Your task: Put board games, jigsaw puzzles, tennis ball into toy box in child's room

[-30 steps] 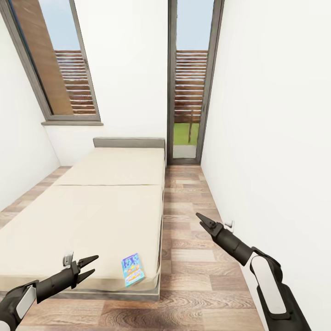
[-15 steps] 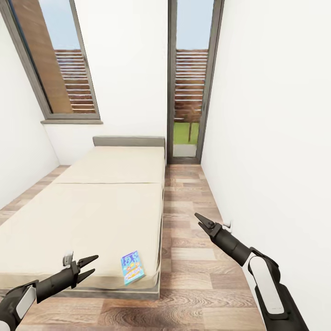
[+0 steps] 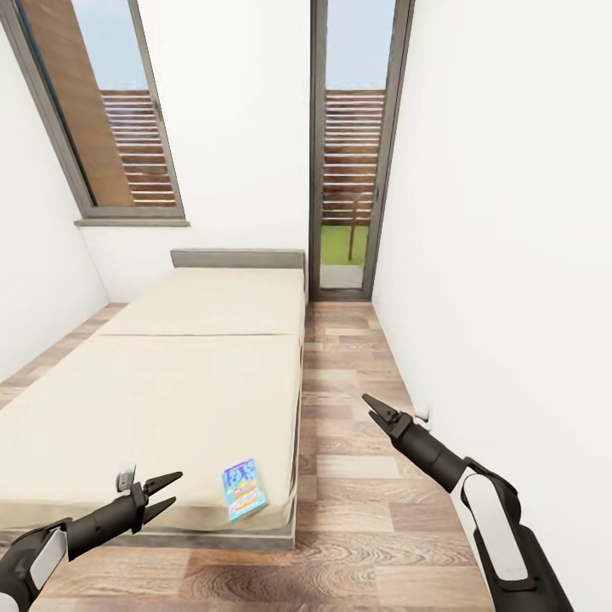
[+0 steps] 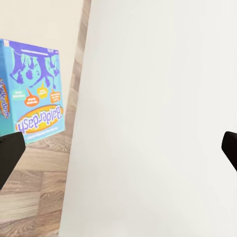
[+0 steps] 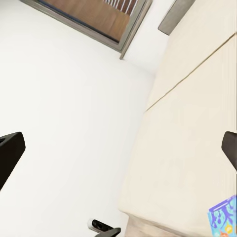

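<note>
We face the wide cream mattress bed (image 3: 170, 382) with its grey headboard. The small blue board game box (image 3: 243, 489) lies flat near the foot corner, close to the mattress edge beside the wood plank floor (image 3: 357, 510). Our left gripper (image 3: 163, 495) hovers just beside it, fingers spread and empty; our right gripper (image 3: 374, 407) hangs over the floor, spread wide open, holding nothing. We should come closer, lower the left claw and take the box across its narrow width.
</note>
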`<state>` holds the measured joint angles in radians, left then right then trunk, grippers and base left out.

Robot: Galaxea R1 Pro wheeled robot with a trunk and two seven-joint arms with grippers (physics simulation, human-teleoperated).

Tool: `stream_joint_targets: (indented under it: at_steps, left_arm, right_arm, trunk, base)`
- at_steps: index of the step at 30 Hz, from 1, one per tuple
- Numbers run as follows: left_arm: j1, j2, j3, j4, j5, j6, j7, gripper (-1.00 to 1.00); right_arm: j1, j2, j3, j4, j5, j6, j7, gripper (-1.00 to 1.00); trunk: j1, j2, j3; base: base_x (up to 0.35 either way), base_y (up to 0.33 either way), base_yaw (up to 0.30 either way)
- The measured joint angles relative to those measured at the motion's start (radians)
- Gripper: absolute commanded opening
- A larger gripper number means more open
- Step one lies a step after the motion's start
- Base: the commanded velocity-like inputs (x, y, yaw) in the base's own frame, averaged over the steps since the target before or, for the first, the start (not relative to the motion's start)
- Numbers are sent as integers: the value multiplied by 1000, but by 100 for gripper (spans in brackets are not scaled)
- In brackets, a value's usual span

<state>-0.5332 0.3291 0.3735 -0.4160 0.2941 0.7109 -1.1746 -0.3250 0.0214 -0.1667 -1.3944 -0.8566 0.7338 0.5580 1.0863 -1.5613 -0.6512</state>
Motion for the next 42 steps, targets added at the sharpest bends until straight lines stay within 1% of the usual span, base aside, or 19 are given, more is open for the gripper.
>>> stream_joint_targets:
  at_steps: [28, 42]
  left_arm:
    - [0, 1, -1, 0, 0, 2, 0, 100]
    - [0, -2, -5, 0, -6, 4, 5, 100]
  right_arm:
    - [0, 0, -1, 2, 0, 0, 0, 100]
    - [0, 0, -1, 6, 0, 0, 0, 100]
  trunk:
    - [107, -196, -88]
    - [161, -294, -132]
  base:
    - [0, 0, 0]
    - [0, 0, 0]
